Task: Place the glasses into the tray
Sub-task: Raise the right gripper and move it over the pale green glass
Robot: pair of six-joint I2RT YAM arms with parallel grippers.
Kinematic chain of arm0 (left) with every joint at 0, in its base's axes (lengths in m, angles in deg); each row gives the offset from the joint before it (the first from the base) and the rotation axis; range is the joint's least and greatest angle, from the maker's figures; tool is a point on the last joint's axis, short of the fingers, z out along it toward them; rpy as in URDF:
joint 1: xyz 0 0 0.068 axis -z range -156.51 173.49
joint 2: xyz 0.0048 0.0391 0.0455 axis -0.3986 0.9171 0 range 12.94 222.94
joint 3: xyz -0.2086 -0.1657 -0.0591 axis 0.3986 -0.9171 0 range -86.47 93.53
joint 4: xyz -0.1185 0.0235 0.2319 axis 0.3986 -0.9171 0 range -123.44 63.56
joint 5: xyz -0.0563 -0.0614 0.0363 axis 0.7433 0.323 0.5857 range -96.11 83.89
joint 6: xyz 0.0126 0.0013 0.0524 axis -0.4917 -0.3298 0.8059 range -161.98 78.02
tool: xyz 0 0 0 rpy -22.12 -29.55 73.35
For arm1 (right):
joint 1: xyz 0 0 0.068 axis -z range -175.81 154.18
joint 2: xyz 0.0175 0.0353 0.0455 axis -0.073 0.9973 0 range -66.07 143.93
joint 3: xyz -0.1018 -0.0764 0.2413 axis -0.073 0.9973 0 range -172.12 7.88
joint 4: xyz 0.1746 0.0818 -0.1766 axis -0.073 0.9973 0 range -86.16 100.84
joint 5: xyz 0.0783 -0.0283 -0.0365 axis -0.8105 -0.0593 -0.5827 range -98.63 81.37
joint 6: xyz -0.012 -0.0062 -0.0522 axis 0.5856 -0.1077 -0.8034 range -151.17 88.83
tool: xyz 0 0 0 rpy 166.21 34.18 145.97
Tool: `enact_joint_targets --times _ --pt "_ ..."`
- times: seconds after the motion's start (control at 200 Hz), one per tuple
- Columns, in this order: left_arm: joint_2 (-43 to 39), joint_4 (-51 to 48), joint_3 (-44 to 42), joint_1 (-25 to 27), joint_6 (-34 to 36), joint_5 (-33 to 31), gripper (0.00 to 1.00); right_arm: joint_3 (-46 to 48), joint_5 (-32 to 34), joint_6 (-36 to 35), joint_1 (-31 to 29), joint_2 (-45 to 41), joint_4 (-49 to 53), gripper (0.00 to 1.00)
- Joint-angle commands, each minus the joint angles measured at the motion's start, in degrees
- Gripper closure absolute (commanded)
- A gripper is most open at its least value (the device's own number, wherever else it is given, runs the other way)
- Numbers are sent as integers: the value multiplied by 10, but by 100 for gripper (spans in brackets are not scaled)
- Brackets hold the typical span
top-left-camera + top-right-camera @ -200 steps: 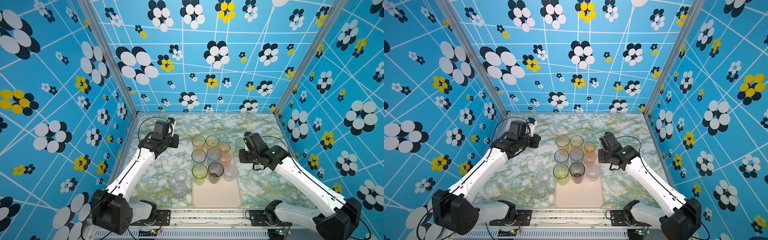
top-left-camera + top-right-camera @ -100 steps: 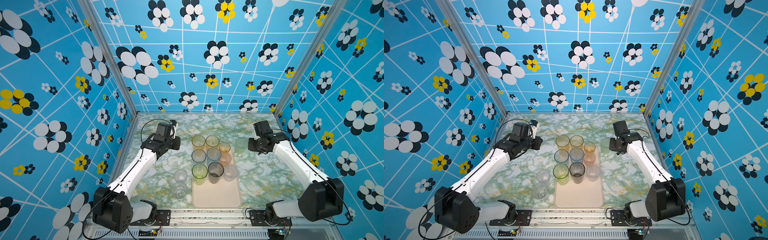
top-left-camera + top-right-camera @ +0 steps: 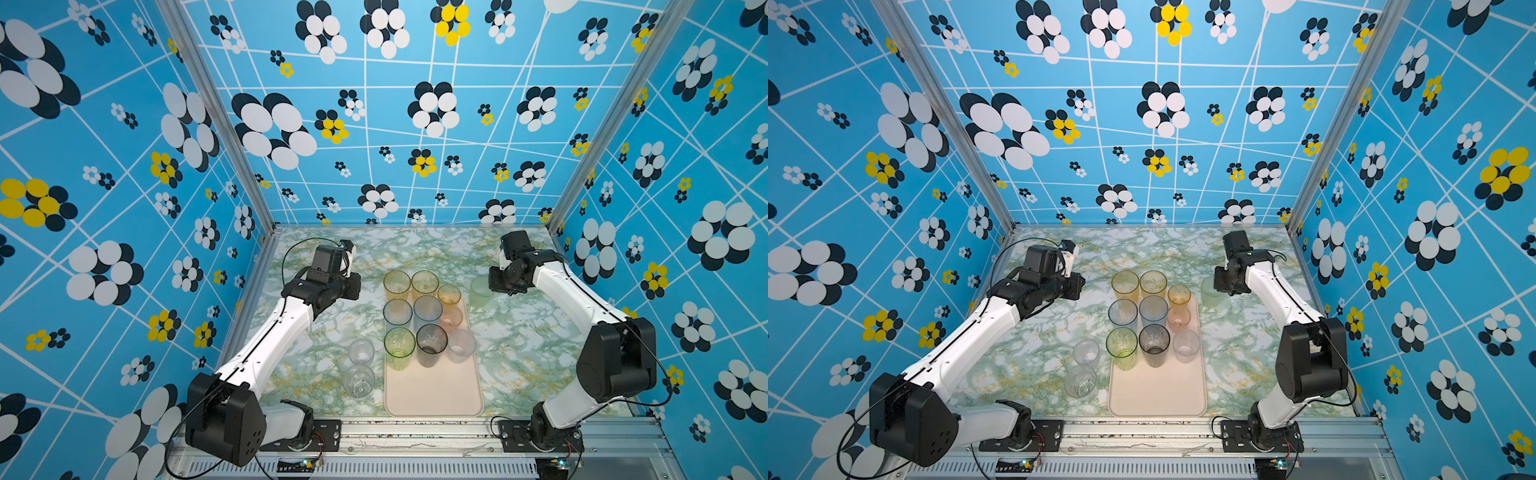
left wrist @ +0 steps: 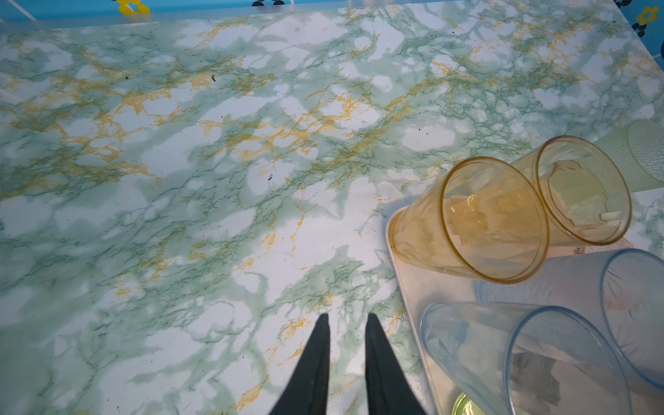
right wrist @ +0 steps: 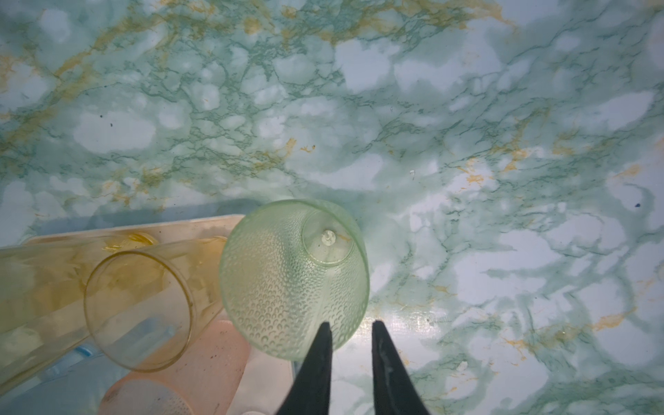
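Green tumbler (image 5: 287, 280) (dimpled) is partly hidden behind the right gripper (image 5: 350, 322).

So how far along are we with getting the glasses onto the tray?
Done: nine glasses stand on the tray. In hand: the right gripper is at the frosted green glass beside the tray; a firm grip isn't clear. Remaining: that glass and two clear glasses on the table; the left gripper is empty.

Bare marble tabletop (image 4: 215, 179) is lying open ahead of the left claw (image 4: 346, 318), the tray (image 4: 413, 287) of glasses (image 4: 485, 222) walling its inner side. A pale green tumbler (image 5: 287, 280) is crowding the inner finger of the right claw (image 5: 350, 325), bare marble lying beyond.
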Motion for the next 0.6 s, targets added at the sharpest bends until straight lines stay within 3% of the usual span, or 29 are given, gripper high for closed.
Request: enact_joint_targets --times 0.0,0.595 --pt "10 -6 18 3 6 -12 79 -24 -2 -12 6 19 10 78" --pt "19 -3 21 -5 10 -11 79 -47 13 -19 10 65 28 80"
